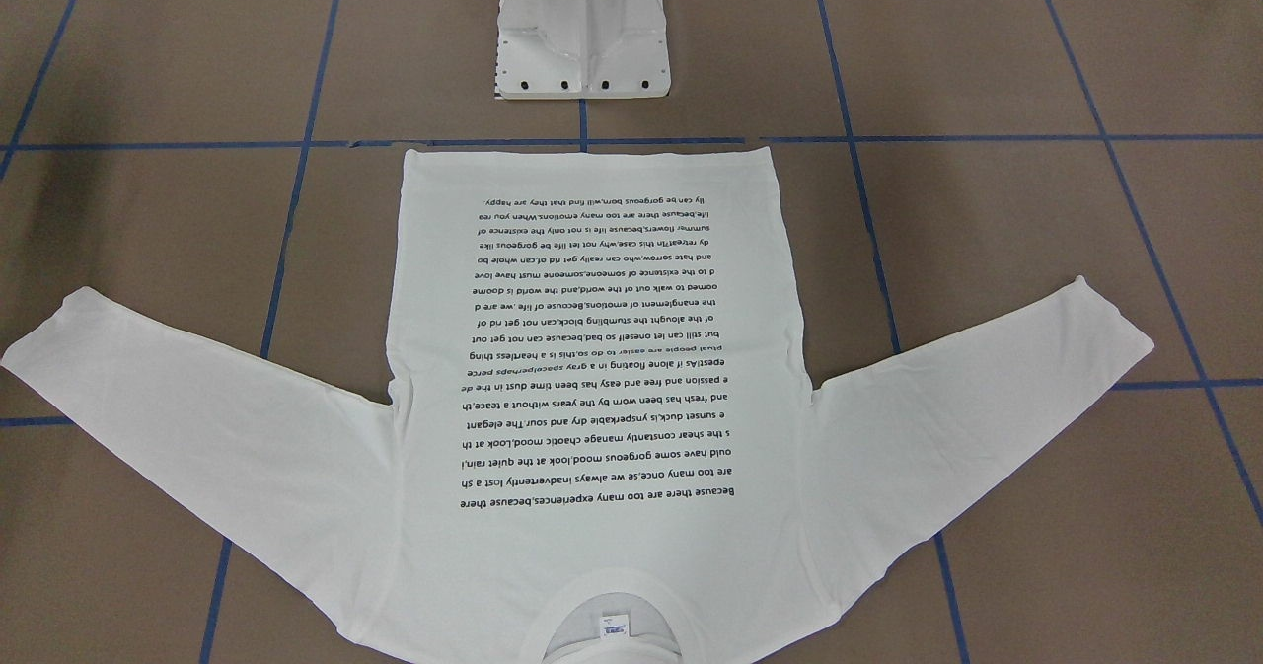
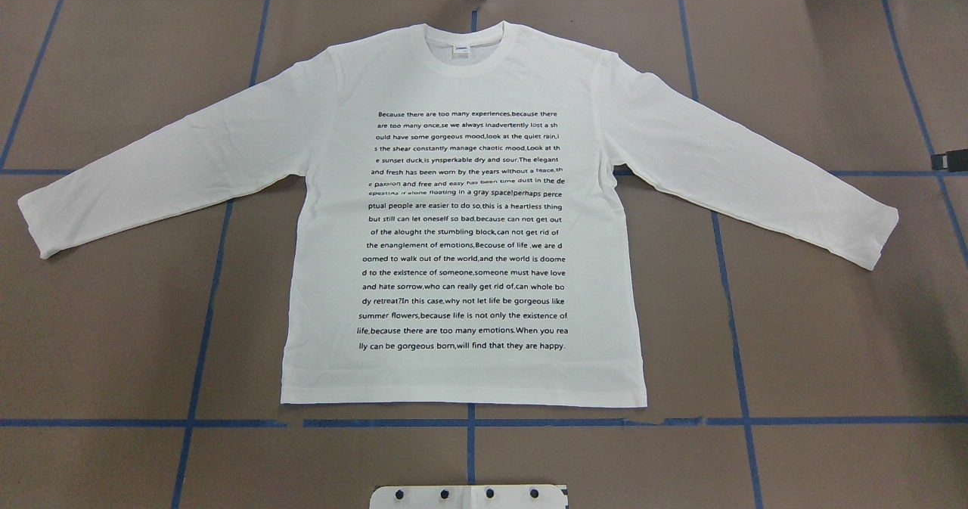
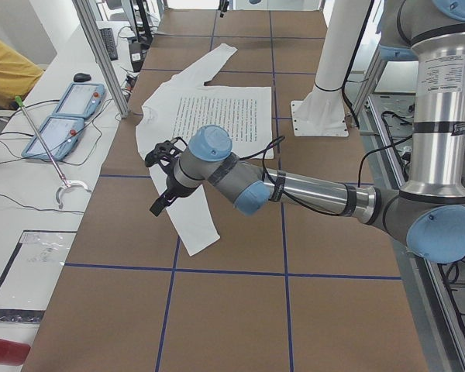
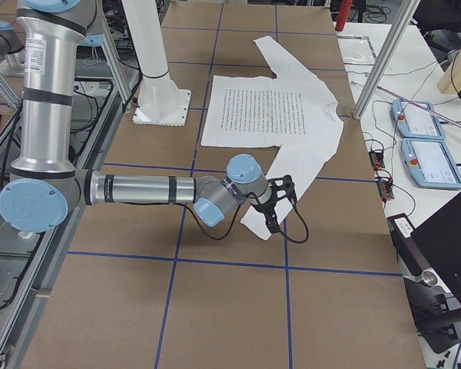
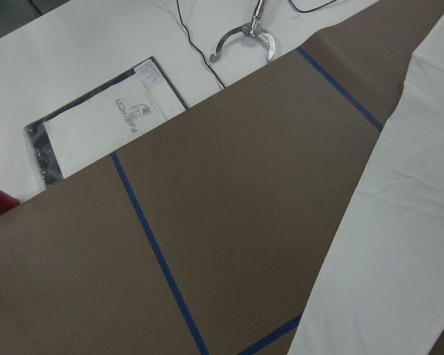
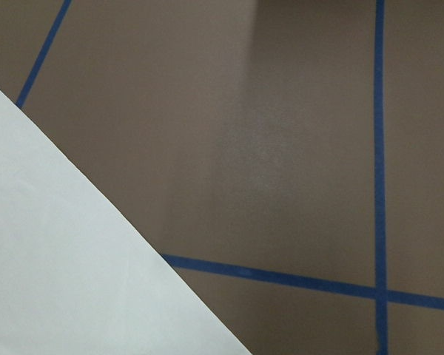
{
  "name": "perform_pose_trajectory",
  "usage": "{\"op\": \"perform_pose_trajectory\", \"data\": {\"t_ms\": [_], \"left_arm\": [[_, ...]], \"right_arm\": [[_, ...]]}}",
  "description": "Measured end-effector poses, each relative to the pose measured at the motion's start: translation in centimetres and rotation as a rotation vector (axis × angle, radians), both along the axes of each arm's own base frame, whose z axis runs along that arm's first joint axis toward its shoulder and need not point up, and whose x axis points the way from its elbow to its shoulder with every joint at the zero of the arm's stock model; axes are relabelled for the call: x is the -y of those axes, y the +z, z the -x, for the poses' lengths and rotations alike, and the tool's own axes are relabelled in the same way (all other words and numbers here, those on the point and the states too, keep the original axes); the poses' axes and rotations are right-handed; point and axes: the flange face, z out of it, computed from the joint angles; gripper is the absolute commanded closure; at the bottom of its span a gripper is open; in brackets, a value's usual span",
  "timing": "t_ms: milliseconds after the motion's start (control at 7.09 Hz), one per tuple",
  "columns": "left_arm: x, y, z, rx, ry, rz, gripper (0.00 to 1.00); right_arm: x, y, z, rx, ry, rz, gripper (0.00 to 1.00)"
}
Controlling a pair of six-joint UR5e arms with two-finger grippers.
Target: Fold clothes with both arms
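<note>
The clothes are one white long-sleeved shirt (image 2: 461,229) lying flat, printed text up, both sleeves spread, neck label away from the robot base (image 1: 592,348). My left gripper (image 3: 160,184) hangs above the table by the near sleeve's (image 3: 192,221) outer edge. My right gripper (image 4: 277,206) hovers over the table just beyond the other sleeve's cuff. Both are open. The left wrist view shows a sleeve (image 5: 399,244) and the right wrist view white cloth (image 6: 59,259).
The white pedestal base (image 1: 582,33) stands behind the shirt's hem. Blue tape lines (image 2: 204,320) grid the brown table. A side bench holds two teach pendants (image 3: 62,116), a bagged garment (image 5: 103,140) and a metal hook tool (image 5: 244,37).
</note>
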Motion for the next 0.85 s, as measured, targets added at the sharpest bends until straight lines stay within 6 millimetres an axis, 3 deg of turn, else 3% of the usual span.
{"op": "perform_pose_trajectory", "data": {"t_ms": [141, 282, 847], "left_arm": [[-0.2, 0.2, 0.0, 0.000, 0.000, -0.004, 0.00], [-0.3, 0.3, 0.0, 0.000, 0.001, -0.008, 0.00], [-0.5, 0.3, 0.1, 0.000, 0.001, -0.013, 0.00]], "right_arm": [[-0.3, 1.6, 3.5, 0.016, 0.039, 0.004, 0.22], [-0.4, 3.1, 5.4, 0.019, 0.053, 0.010, 0.22], [-1.5, 6.7, 7.3, -0.005, 0.039, 0.061, 0.27]]}}
